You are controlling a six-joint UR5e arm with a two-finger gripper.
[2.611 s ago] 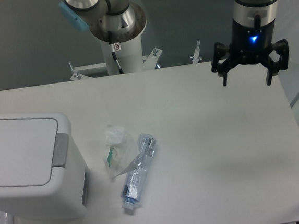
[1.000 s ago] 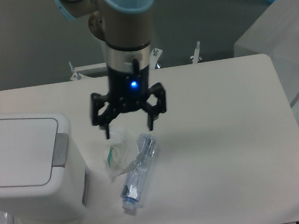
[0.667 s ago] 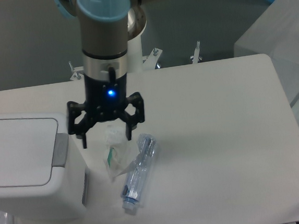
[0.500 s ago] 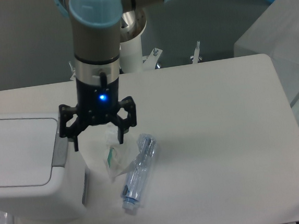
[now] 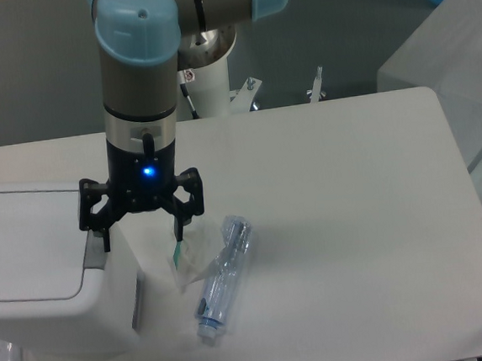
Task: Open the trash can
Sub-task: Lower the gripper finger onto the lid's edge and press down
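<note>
The trash can (image 5: pixel 38 274) is a large white boxy bin at the left edge, with its flat lid down. Its grey push tab (image 5: pixel 93 251) runs along the lid's right edge and is partly covered by my gripper. My gripper (image 5: pixel 142 238) is open and empty. It hangs over the can's right edge, with its left finger (image 5: pixel 104 237) above the tab and its right finger (image 5: pixel 178 226) off the can to the right. I cannot tell whether the left finger touches the tab.
A crumpled clear wrapper (image 5: pixel 188 253) and a flattened clear plastic bottle (image 5: pixel 224 276) lie on the white table (image 5: pixel 354 221) just right of the can. A translucent box (image 5: pixel 458 60) stands at the right edge.
My gripper has moved left across the table, from the far right to above the can's right edge, and has come a little lower. It stays open. The can, wrapper and bottle have not moved.
</note>
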